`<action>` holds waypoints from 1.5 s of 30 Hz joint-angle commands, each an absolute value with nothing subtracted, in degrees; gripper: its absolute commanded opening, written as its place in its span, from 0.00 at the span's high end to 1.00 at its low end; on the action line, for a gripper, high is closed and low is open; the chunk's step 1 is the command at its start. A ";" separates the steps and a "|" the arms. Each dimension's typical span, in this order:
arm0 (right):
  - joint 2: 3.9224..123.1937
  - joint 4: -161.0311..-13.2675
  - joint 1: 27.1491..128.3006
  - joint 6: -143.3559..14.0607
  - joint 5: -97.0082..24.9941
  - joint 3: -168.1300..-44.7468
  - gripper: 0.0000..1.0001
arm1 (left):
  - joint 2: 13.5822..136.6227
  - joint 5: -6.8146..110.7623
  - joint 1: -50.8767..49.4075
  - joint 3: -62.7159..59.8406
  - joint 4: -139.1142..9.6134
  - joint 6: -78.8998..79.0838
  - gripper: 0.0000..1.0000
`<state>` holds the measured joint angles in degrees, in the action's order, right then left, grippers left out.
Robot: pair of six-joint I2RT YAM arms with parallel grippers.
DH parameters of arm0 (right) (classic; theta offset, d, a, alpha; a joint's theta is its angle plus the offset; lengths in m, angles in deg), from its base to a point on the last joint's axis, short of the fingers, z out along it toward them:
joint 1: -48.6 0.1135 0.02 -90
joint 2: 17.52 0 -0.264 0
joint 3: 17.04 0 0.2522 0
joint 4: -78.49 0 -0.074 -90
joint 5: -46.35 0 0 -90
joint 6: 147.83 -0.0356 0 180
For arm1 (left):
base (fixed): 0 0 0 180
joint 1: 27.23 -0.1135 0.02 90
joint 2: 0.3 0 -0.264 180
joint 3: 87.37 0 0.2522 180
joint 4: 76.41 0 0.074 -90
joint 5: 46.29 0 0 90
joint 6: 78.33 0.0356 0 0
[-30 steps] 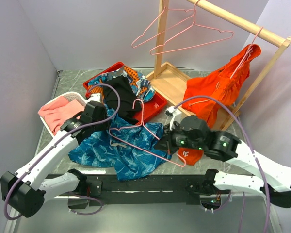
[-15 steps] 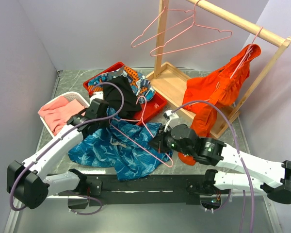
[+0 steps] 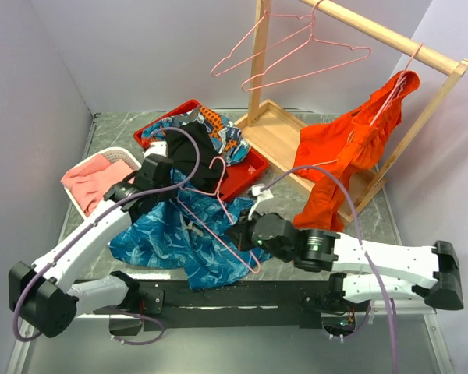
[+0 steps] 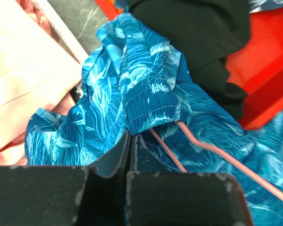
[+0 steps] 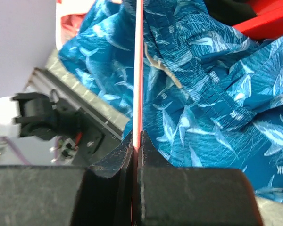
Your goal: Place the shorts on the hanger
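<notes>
You are looking at a grey marbled bench [image 3: 109,134] closed in by pale lilac walls. A wooden rail [image 3: 390,35] stands at the back right. Two bare pink hangers [image 3: 296,54] hang on it, and beside them an orange garment [image 3: 351,144] hangs on a third.

A red tray [image 3: 249,173] at the back of the bench holds a black garment [image 3: 193,152] and a multicolour cloth [image 3: 222,132]. To its left is a white basket [image 3: 123,154] with a pink cloth [image 3: 90,181] in it.

The shorts [image 3: 171,241] lie spread and crumpled on the bench in front of the tray, between your two arms. Their upper edge is bunched against the tray and the basket.

Your left gripper [image 4: 130,139] is closed on the shorts. Its fingers are pressed together with a fold of the ribbed waistband pinched between them, and the black garment is just beyond.

The hanger [image 5: 139,56] lies tilted over the shorts with its hook up near the tray. One of its wires runs just to the right of the left gripper's fingers and touches the fabric.

Your right gripper [image 5: 136,141] is clamped on another of the hanger's wires. The thin pink wire runs straight out from between its closed fingers, over the printed fabric.

For writing, the right wrist view shows the pale letters "ARK" on the shorts, cut off at the frame's right edge. A small pale print on the waistband in the left wrist view is too blurred to read.
</notes>
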<state>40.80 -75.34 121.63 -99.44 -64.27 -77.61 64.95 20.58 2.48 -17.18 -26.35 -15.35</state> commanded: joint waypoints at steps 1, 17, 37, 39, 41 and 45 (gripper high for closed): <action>44.95 -81.23 123.74 -96.16 -72.83 -80.81 1.00 | 60.70 23.23 2.65 -12.79 -26.97 -13.82 0.99; 62.27 -124.72 125.15 -73.83 -71.95 -75.54 1.00 | 53.31 32.73 3.35 -7.25 -21.95 -13.64 0.99; 70.46 -133.01 123.13 -74.18 -66.68 -76.95 1.00 | 38.37 43.09 3.44 -14.45 -24.41 -6.53 0.73; 70.19 -132.48 122.95 -74.18 -66.59 -76.95 1.00 | 38.37 44.93 3.35 -15.16 -25.38 -6.35 0.68; 70.11 -131.96 122.95 -73.92 -66.50 -77.21 1.00 | 38.54 45.82 3.35 -16.12 -26.87 -5.73 0.54; 70.28 -131.25 122.87 -73.92 -66.06 -77.74 1.00 | 42.04 44.16 3.44 -16.30 -30.64 -5.03 0.44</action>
